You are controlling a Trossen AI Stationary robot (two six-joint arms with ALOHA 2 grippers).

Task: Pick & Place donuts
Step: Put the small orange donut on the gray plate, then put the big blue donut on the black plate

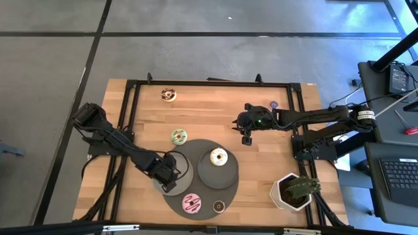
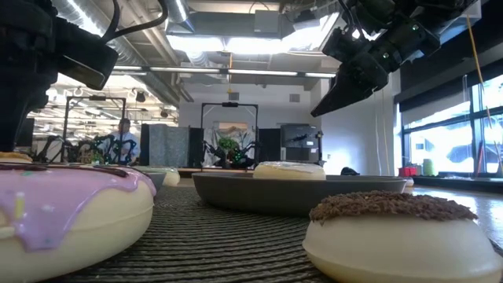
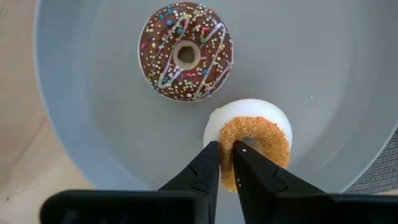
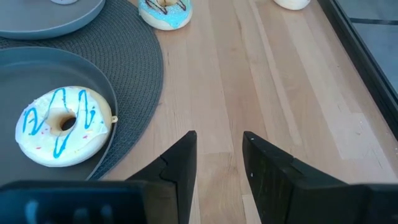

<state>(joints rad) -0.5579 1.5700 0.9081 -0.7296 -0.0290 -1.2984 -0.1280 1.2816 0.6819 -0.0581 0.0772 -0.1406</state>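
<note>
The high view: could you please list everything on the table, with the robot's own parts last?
table: one, wooden.
mat: one, dark, round, near edge.
plates: two, grey, on the mat; right plate, left plate.
donuts on plates: three; white donut on the right; chocolate sprinkled donut and orange-crumbed donut on the left.
donuts on mat: two; pink donut, dark donut.
donuts on wood: three; green donut, chocolate-and-white donut, purple donut.
plant pot: one, white, right near corner.
left pincer: at the orange-crumbed donut.
right pincer: open, above bare wood.
</note>
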